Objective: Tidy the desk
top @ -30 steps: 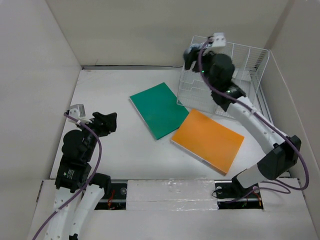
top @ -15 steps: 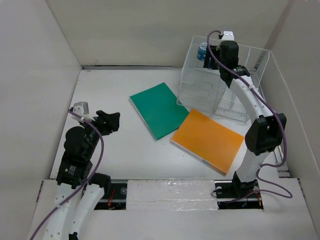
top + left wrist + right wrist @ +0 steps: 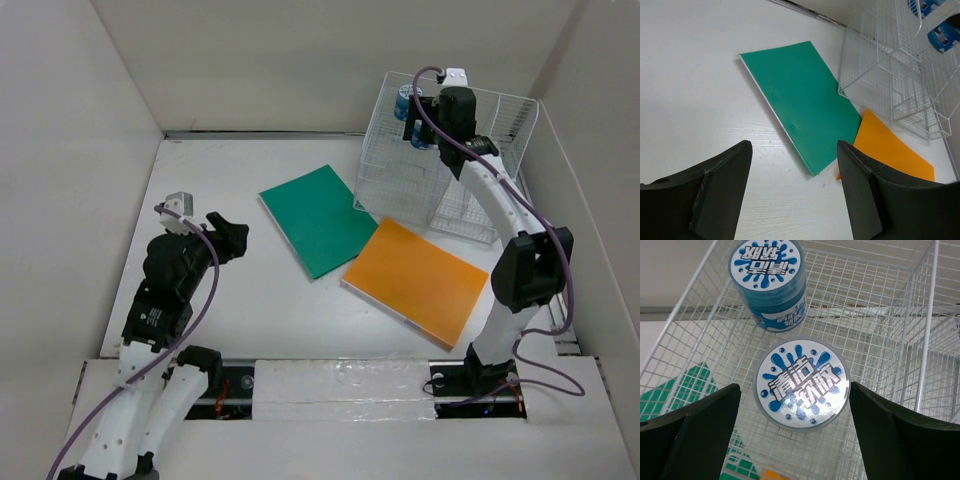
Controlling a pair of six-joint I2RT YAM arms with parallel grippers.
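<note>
The desk is a white tabletop. On it lie a green notebook and an orange notebook, corners overlapping. Two blue jars with white splash lids stand in the wire-mesh rack at the back right. My right gripper hangs open above the near jar, fingers apart from its sides. The other jar stands just behind. At the left, my left gripper is open over bare desk, holding nothing.
Beige wall panels close in the desk on three sides. The rack has several wire compartments, and its front corner meets the far edges of both notebooks. The rack's mesh walls rise close around my right fingers.
My right arm swung down and across over the rack, then its jaws widened above the near jar. My left gripper crept forward and right.
</note>
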